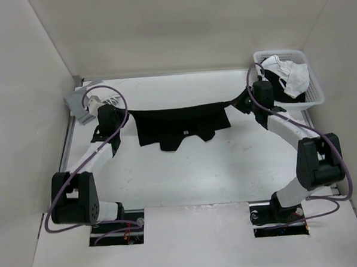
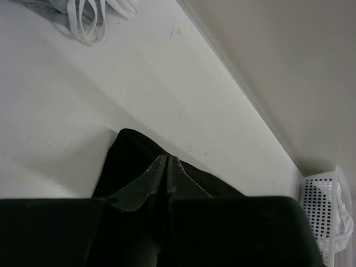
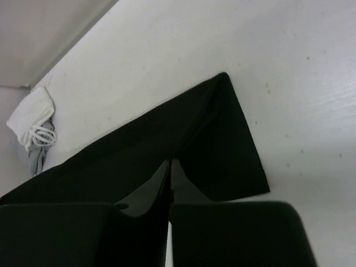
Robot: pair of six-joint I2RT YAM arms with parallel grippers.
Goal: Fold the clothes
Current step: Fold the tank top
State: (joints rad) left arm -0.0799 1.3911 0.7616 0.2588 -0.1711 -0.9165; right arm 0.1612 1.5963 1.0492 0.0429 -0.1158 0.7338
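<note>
Top external shows black shirt (image 1: 178, 123) stretched wide.

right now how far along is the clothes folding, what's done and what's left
Seemingly done: a small pile of grey and white garments lies at the table's far left corner. In hand: the black shirt is stretched between the left gripper and the right gripper, both shut on its top edge, and it is not yet folded. Left: a white garment and something black sit in the white basket.
</note>
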